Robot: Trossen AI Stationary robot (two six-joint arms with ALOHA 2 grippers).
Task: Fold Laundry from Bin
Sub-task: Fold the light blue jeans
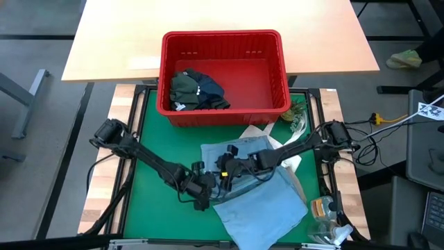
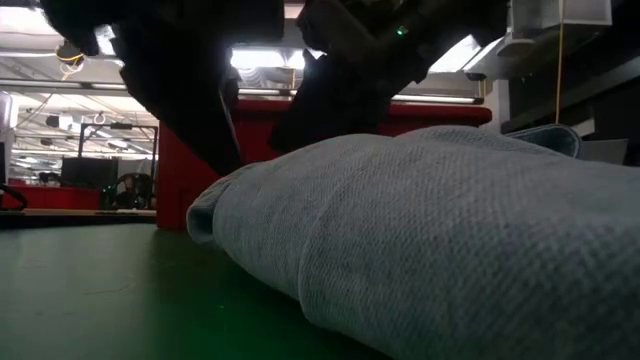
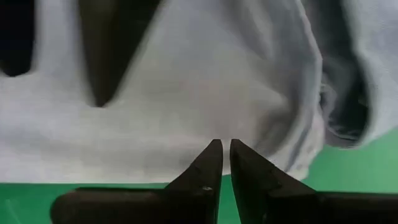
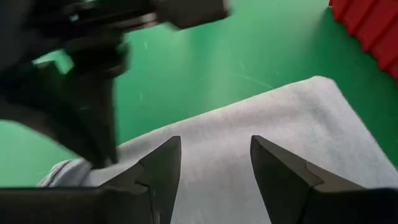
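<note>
While the pair of light blue jeans (image 1: 260, 201) lies spread on the green table (image 1: 167, 153) in front of the red bin (image 1: 223, 42), where dark garments (image 1: 196, 90) wait, both end effectors work its left edge. The left end effector (image 3: 225, 155) is nearly clenched, tips just apart, seemingly on nothing; the right end effector (image 4: 214, 168) hangs released over the cloth. Closing this tight, the two arms risk colliding, or pinching only air and missing the fold.

Both arms are black, jointed and slender, trailing black cables, and each gripper, the left gripper (image 3: 225, 149) and the right gripper (image 4: 214, 155), ends in two dark, wedge-shaped, tapering fingers (image 4: 163, 163).
</note>
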